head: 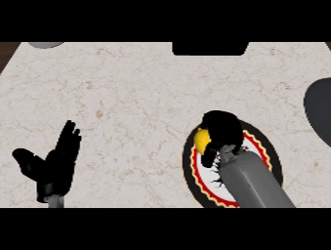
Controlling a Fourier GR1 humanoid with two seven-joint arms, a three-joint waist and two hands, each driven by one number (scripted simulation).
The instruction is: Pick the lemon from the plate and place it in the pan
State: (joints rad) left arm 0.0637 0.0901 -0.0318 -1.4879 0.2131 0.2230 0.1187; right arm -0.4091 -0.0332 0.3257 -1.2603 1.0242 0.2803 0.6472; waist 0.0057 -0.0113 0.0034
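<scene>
The right hand [222, 128], curled round the yellow lemon [202, 139] on the plate [191, 171], should lift it straight up before moving over to the pan [330, 117].

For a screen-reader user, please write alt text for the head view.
The robot's right hand curls over a yellow lemon on a dark-rimmed plate. The left hand rests open at lower left; a grey pan sits at the right edge.
</scene>
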